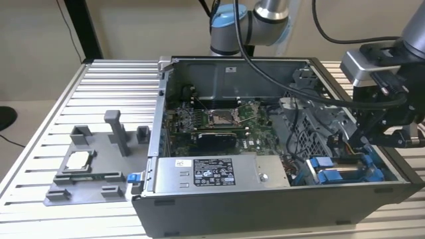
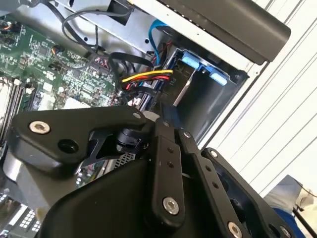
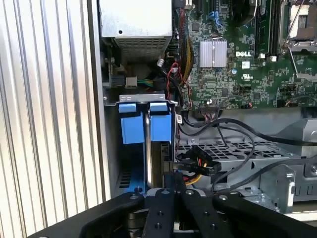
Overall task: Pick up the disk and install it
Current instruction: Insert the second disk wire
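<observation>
The open computer case [image 1: 279,199] stands on the tabletop [image 1: 113,94]. To the case's side at the exterior view's left lies a fixture tray [image 1: 86,184] carrying a processor chip [image 1: 78,160]. Inside the case, the power supply box [image 1: 222,172] sits along its near wall, the motherboard [image 1: 219,119] behind that, and the drive bay [image 1: 342,172] at its right end, where the gripper [image 1: 371,134] hangs above.

Robotics lab: open computer case [image 1: 265,209] on slotted aluminium bench [image 1: 113,89].

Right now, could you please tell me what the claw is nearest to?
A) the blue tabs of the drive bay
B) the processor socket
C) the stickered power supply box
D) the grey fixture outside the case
A: the claw hangs just above the blue tabs in the exterior view.
</observation>
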{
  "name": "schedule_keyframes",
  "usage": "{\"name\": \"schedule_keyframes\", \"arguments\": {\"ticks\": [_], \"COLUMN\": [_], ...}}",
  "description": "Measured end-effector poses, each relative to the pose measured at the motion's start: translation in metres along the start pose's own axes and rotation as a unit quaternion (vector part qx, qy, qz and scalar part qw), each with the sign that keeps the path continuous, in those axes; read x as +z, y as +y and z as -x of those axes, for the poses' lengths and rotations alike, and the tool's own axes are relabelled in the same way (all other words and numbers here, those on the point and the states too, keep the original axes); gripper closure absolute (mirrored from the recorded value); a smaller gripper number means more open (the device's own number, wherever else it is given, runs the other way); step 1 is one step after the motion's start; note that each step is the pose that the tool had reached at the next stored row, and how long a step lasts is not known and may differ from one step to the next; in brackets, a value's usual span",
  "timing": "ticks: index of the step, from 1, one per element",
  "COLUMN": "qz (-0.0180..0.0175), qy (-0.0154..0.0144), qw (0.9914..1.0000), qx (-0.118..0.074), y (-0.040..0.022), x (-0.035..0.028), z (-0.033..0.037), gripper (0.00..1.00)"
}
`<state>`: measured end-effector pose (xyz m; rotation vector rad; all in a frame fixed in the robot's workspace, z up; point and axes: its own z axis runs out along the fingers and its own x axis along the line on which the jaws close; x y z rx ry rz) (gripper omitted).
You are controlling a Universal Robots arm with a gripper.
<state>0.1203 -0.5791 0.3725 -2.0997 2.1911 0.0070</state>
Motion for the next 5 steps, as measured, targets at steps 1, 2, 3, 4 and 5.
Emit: {"name": "schedule_keyframes", "arguments": {"ticks": [1,2,3,4,5], "qz": [0.0,0.0,0.0,0.0,0.0], "qy": [0.0001,0.0,0.0,0.0001,0.0001], "qw": [1.0,1.0,1.0,1.0,1.0], "qx": [0.0,0.0,0.0,0.0,0.0], "y": [0.0,0.0,0.0,0.0,0.0], "x": [0.0,0.0,0.0,-0.0001,0.0], "z": [0.0,0.0,0.0,0.0,0.0], "gripper": [1.0,1.0,1.0,1.0,1.0]}}
